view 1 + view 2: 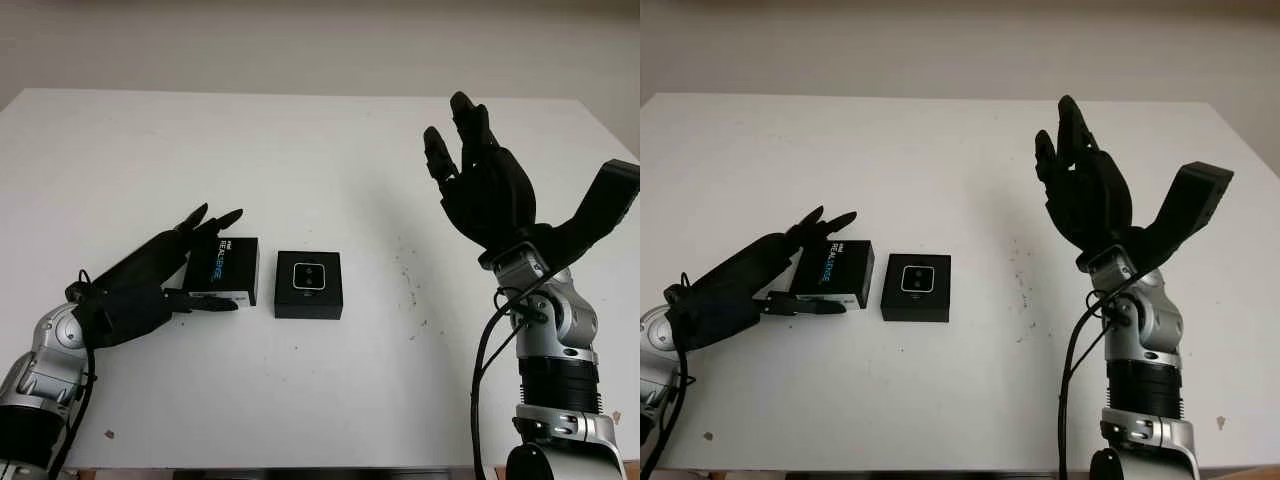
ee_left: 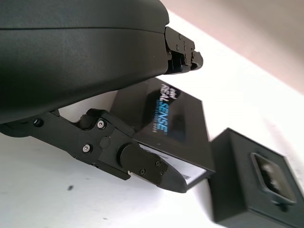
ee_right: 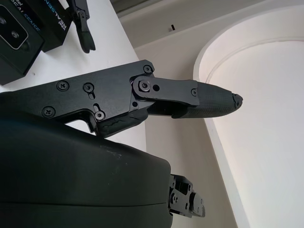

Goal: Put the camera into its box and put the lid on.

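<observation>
A: Since the camera [image 1: 308, 277] already sits in its box [image 1: 308, 299], lower centre of the left eye view, what's left to handle?

B: The lid [image 1: 222, 270], the black printed piece just left of the box, apart from it by a narrow gap. Left hand [image 1: 160, 280] is at it, lower left of frame: fingers [image 1: 205, 220] over the far edge, thumb [image 2: 156, 171] against the near edge (contact looks likely in the left wrist view, can't confirm a firm pinch). It's flat on the table [image 1: 320, 150], not lifted.

A: How will it handle?

B: My guess is light, stiff cardboard with a smooth, slightly slick finish. Take it by the two opposite edges, as the hand is placed now; squeeze gently, thin walls could bow. It has to come down square over the box or it'll catch a corner.

A: Camera itself?

B: Small, rigid, lens face up; probably fragile, best left untouched.

A: Right hand?

B: Right hand [image 1: 480, 180] is raised in the air, upper right of the frame, open, holding nothing, well apart from the box.

A: Counts?

B: One camera, one box, one lid, two hands.
</observation>
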